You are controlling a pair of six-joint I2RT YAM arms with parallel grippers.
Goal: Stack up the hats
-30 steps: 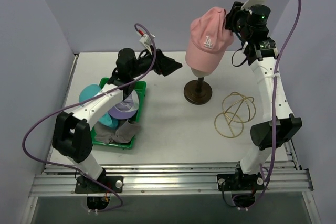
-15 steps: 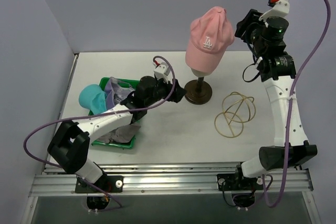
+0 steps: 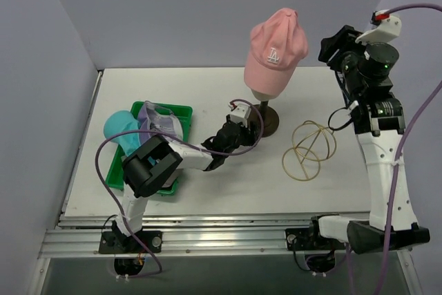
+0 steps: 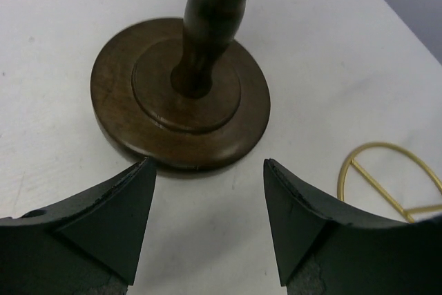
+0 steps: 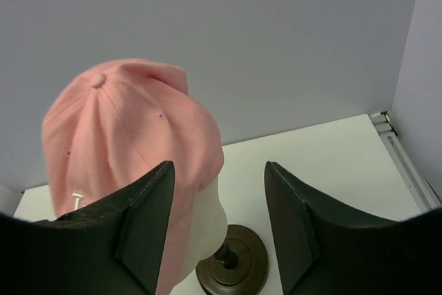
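Observation:
A pink cap (image 3: 275,46) with a white logo sits on the cream mannequin head (image 3: 265,93). In the right wrist view the pink cap (image 5: 124,136) fills the left side. My right gripper (image 3: 333,43) hangs high to the right of it, open (image 5: 219,167) and apart from the cloth. A lavender cap (image 3: 160,122) and a teal hat (image 3: 119,128) lie in the green tray (image 3: 181,110). My left gripper (image 3: 240,128) is low over the table just in front of the dark stand base (image 4: 181,94), open (image 4: 207,164) and empty.
A gold wire frame (image 3: 309,146) lies on the table right of the stand; one loop of the wire frame (image 4: 387,177) shows in the left wrist view. The left arm's elbow covers part of the tray. Grey walls close in the back and sides.
My right gripper opened, came off the pink cap and drew back to the right. The left arm swung from above the tray down to the stand base.

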